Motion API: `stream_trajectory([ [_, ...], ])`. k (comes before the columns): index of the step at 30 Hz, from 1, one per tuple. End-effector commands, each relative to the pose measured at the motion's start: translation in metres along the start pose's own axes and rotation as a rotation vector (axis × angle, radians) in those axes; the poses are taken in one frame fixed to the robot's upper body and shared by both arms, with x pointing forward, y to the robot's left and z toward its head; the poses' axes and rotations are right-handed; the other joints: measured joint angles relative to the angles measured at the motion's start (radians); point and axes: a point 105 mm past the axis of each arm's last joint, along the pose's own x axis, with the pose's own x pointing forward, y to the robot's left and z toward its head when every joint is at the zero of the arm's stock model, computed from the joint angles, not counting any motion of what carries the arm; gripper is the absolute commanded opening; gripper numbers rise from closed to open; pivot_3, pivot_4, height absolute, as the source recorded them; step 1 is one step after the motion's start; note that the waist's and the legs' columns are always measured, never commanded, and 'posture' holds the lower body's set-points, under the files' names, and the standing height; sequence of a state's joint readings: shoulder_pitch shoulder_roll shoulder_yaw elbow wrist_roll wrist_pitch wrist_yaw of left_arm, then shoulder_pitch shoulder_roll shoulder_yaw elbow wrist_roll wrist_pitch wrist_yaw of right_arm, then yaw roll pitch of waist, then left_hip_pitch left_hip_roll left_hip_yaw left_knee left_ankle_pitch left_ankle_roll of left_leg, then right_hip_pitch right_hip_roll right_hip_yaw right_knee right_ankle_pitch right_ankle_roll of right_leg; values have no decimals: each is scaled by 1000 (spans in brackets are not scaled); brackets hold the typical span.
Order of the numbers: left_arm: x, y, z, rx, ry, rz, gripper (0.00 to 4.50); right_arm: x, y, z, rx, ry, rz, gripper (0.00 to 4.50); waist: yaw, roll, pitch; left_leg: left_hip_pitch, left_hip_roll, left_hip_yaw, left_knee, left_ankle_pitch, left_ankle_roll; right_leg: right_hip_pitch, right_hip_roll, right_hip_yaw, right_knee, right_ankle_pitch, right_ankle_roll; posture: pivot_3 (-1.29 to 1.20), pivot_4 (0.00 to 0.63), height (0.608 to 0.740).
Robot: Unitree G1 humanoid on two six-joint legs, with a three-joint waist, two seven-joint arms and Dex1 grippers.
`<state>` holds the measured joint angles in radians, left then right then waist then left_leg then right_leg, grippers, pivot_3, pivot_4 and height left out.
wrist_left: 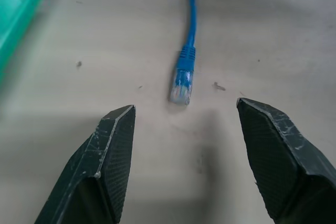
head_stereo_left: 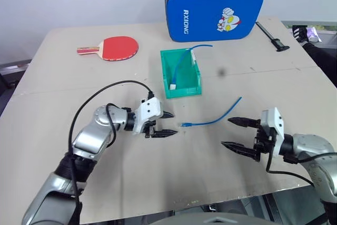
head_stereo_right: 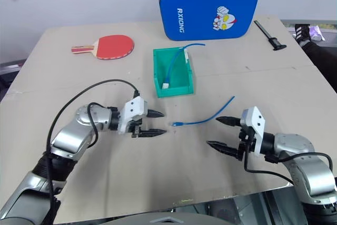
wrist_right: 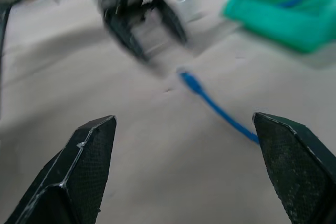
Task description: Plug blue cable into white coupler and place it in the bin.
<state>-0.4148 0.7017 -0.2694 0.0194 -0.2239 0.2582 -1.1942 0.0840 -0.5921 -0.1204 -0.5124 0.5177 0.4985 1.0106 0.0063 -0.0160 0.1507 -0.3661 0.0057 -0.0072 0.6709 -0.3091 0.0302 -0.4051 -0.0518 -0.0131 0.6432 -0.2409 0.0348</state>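
Blue cable (head_stereo_left: 213, 120): lying loose on the table (head_stereo_left: 58, 82), roughly midway between the left and right edges and nearer the front edge than the bin; its plug tip (wrist_left: 181, 85) is pointing toward the left gripper, its other end is trailing toward the right edge.
Left gripper (head_stereo_left: 171, 124): hovering just beside the plug tip with its two black fingers (wrist_left: 102, 166) standing apart; nothing is sitting between them, and the plug is lying just ahead of the gap.
Right gripper (head_stereo_left: 235, 133): standing wide open near the front right of the table, fingers (wrist_right: 79, 177) spread and holding nothing; the cable's far end is lying near it, apart from both fingers.
Bin (head_stereo_left: 196, 90): sitting near the table's middle, toward the back edge, well apart from the loose cable.
Inside the bin: a second blue cord (head_stereo_left: 181, 61) is running from the floor out over the back rim; a small white piece (head_stereo_left: 173, 85), which may be the white coupler, is resting at its lower end.
Blue padded case (head_stereo_left: 213, 11): standing at the back edge.
Red paddle (head_stereo_left: 113, 47): lying toward the back left corner.
Black tool (head_stereo_left: 271, 36): lying near the back right corner.
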Motion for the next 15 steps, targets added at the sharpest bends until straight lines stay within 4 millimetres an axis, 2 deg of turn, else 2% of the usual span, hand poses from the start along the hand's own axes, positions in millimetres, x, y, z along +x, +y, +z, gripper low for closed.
stream_trajectory([
  [1, 11, 3, 0, 54, 27, -55, 3153, -10, 4, 3, -64, -9, -46, 4075, 3, 0, 0, 0, 0, 0, 0, 0, 0, 0, 0, 0, 0, 0, 0, 0, 150, 740],
  [3, 20, 4, 0, 64, 38, -83, 3153, -12, 4, 1, -82, -2, -68, 4075, 6, 0, 0, 0, -1, 0, 0, 0, 0, 0, 1, 0, 0, 0, 0, 0, 150, 740],
  [6, 22, 0, -5, 54, 68, -134, 2307, -10, 3, 1, -99, -1, -81, 4137, 6, 0, 0, 0, -1, 0, 1, 0, 0, 0, 1, 0, 0, 0, 0, 0, 150, 740],
  [10, 19, 2, -11, 59, 117, -137, 365, -11, 3, 4, -129, -4, -85, 4137, 5, 0, 0, 0, 0, 0, 2, 0, 0, 1, 1, 1, 0, 0, 0, 0, 150, 740],
  [11, 18, 3, -12, 59, 121, -135, 88, -11, 2, 4, -134, 1, -83, 4137, 5, 0, 0, 0, 0, -1, 2, 0, 0, 1, 1, 1, 0, 0, 0, 0, 150, 740],
  [15, 19, 2, -8, 58, 106, -140, 88, -11, 1, 4, -147, 5, -75, 4137, 5, 0, -1, 2, 0, 0, 2, 0, 0, 2, 1, 1, 1, 0, 1, 0, 150, 740],
])
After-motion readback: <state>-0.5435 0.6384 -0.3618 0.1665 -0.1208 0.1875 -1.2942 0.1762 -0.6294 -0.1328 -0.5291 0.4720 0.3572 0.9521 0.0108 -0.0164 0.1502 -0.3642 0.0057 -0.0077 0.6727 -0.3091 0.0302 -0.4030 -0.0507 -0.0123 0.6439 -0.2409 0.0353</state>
